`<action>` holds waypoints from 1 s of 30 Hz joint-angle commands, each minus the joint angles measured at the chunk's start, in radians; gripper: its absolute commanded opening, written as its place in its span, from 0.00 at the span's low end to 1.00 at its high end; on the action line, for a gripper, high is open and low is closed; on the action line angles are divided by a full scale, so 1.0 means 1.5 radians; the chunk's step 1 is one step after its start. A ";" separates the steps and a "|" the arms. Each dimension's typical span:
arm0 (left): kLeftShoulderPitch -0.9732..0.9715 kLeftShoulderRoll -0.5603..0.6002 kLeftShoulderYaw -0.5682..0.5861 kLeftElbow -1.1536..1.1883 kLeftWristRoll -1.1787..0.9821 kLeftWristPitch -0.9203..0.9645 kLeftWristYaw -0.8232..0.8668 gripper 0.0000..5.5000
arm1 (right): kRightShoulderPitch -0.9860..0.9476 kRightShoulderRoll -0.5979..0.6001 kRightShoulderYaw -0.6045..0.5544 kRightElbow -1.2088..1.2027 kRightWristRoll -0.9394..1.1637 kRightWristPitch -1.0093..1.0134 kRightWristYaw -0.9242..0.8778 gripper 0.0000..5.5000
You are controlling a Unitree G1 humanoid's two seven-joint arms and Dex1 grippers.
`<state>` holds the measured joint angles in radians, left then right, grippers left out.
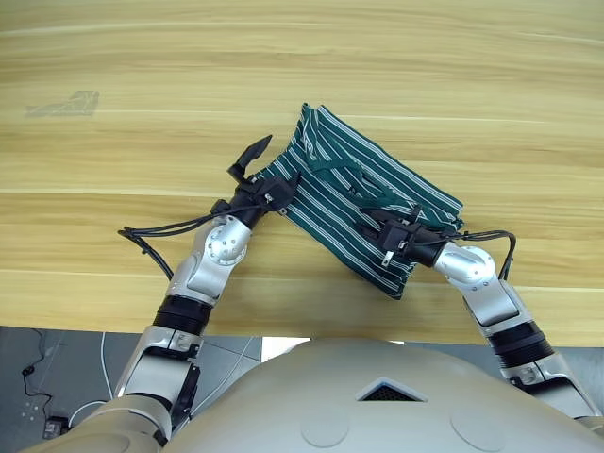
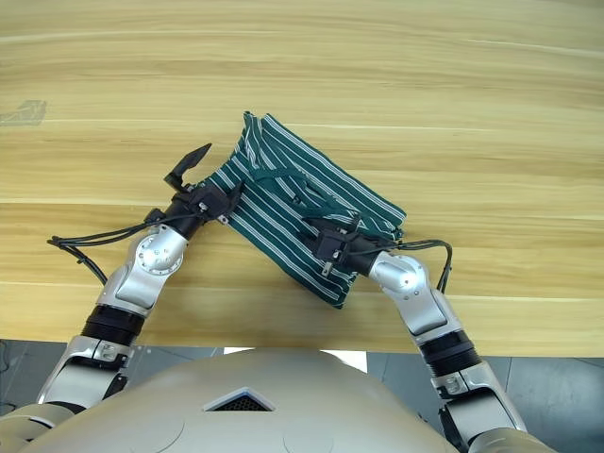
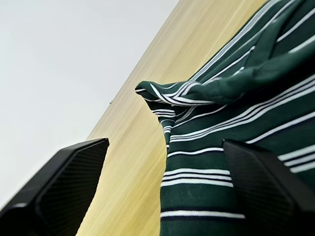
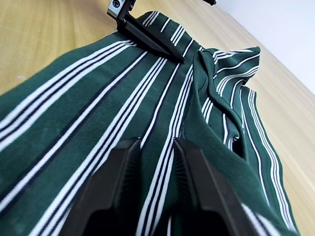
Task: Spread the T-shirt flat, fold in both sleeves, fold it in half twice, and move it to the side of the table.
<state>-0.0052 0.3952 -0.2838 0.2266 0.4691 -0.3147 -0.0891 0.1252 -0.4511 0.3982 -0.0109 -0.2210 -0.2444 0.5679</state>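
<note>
A dark green T-shirt with white stripes (image 1: 363, 203) lies folded into a slanted rectangle on the wooden table (image 1: 142, 66). My left gripper (image 1: 269, 170) is open at the shirt's left edge, one finger raised over bare wood and the other lying on the fabric. In the left wrist view the shirt's bunched corner (image 3: 162, 98) sits between its spread fingers (image 3: 59, 187). My right gripper (image 1: 382, 231) rests on the near right part of the shirt. Its fingers (image 4: 120, 187) stand almost together over flat fabric, and the left gripper (image 4: 142, 29) shows beyond them.
Bare wooden tabletop stretches wide on the far side and to both sides of the shirt. The table's near edge (image 1: 283, 338) runs just behind my arms, with grey floor and cables (image 1: 38, 387) below it.
</note>
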 commanded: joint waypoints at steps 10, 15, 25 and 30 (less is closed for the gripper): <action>0.013 0.006 -0.008 0.021 0.012 0.007 -0.001 0.78 | -0.037 -0.003 -0.031 0.033 -0.024 -0.004 -0.042 0.23; 0.013 0.006 -0.012 0.025 0.013 0.006 0.002 0.78 | -0.087 -0.005 -0.067 0.104 -0.036 -0.017 -0.087 0.23; 0.011 0.007 -0.016 0.038 0.015 0.003 0.007 0.78 | -0.138 0.006 -0.078 0.211 -0.039 -0.049 -0.119 0.23; 0.007 0.007 -0.018 0.049 0.017 0.000 0.012 0.78 | -0.209 -0.012 -0.118 0.325 -0.060 -0.056 -0.201 0.23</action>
<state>-0.0134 0.3948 -0.2959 0.2626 0.4690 -0.3436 -0.0530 -0.1529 -0.4465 0.2553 0.4292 -0.2985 -0.3409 0.3062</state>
